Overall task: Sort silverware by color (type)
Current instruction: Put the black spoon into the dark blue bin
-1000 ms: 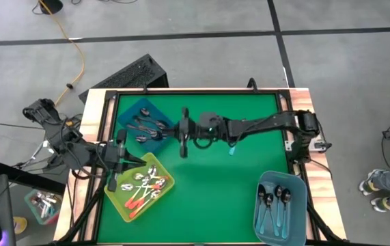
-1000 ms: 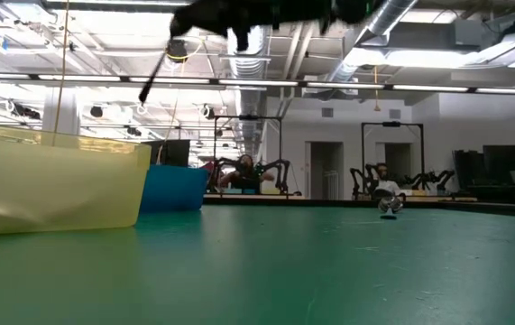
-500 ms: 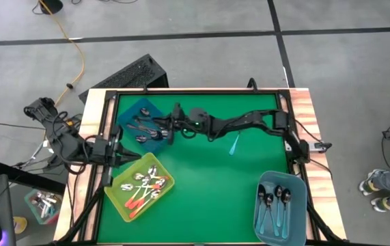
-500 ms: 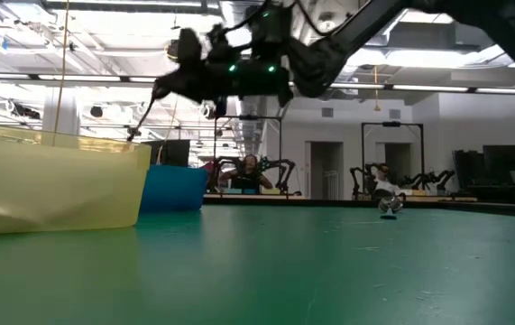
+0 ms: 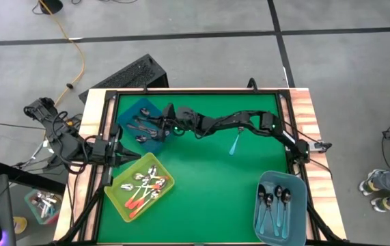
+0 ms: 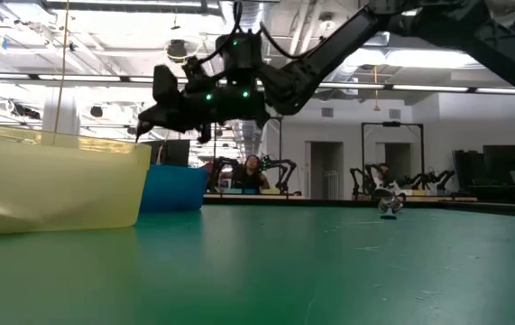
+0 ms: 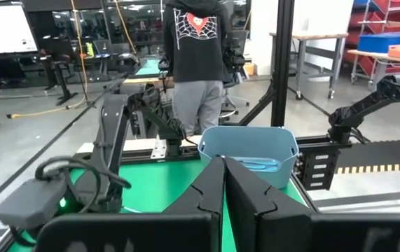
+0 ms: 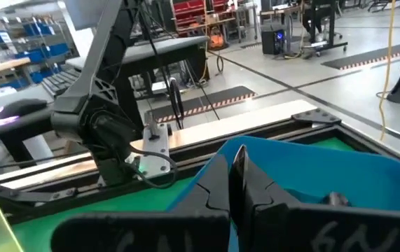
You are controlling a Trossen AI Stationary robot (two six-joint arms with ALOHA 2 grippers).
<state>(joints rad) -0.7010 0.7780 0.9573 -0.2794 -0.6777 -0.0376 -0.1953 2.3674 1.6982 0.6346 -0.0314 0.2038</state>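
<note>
Nearby, teal-handled spoons [image 5: 274, 205] lie lengthwise in the light-blue bin [image 5: 281, 229]. Orange-handled spoons [image 5: 143, 189] lie diagonally in the yellow bin [image 5: 117, 193]. Left gripper [image 5: 108, 178] is clenched, parked beside the yellow bin. Farther off, the right arm stretches over the dark-blue bin [image 5: 140, 108] of grey spoons [image 5: 145, 128], right gripper [image 5: 167, 111] pinching a dark spoon [image 8: 239, 162].

Matt green table [image 5: 201, 178], translucent plastic bins [image 5: 140, 188]
</note>
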